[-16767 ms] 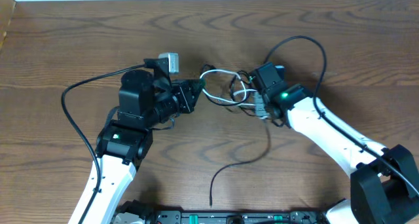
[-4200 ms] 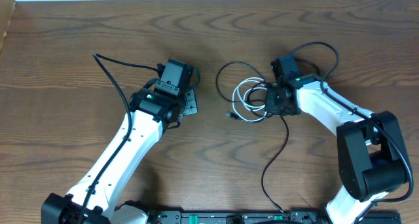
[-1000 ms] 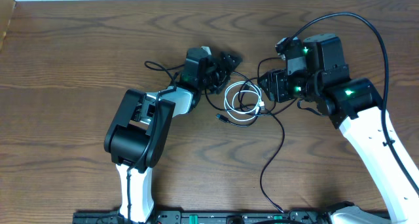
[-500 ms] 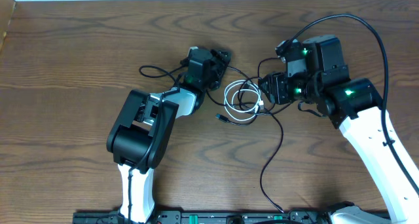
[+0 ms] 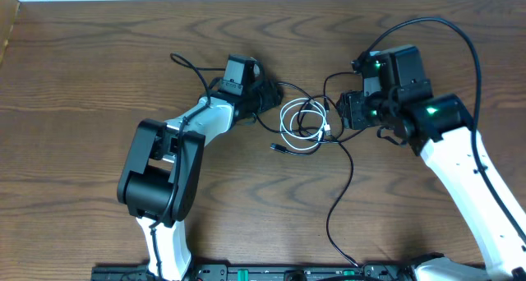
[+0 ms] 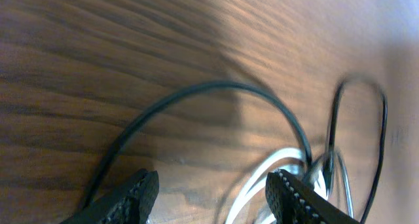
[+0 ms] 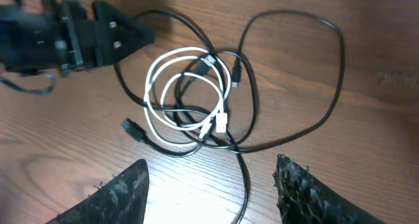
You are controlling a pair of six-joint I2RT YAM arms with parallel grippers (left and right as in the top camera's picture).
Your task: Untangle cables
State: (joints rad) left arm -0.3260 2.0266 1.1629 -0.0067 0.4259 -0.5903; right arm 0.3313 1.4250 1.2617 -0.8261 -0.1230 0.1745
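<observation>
The cables lie tangled mid-table: a white cable [image 5: 300, 121] coiled in loops, with a black cable [image 5: 349, 174] threaded through it and trailing toward the front edge. My left gripper [image 5: 267, 94] is at the coil's left edge and open. In the left wrist view the white cable [image 6: 245, 185] runs loosely between its fingertips [image 6: 134, 198], and a black loop [image 6: 216, 86] arcs ahead. My right gripper [image 5: 341, 115] is open just right of the coil. In its wrist view the white coil [image 7: 183, 86] lies ahead, and the black cable [image 7: 245, 185] passes between the jaws untouched.
Brown wooden table [image 5: 99, 51]. The thick black arm wires [image 5: 185, 67] [image 5: 448, 26] arch behind the left arm and over the right arm. A black plug end [image 5: 278, 148] lies at the coil's front left. The left gripper [image 7: 118, 31] shows at the right wrist view's top left.
The left arm has swung its wrist leftward, its gripper drawing back to the coil's left edge, jaws wider than before. The right gripper has risen and opened, and the cables have shifted.
</observation>
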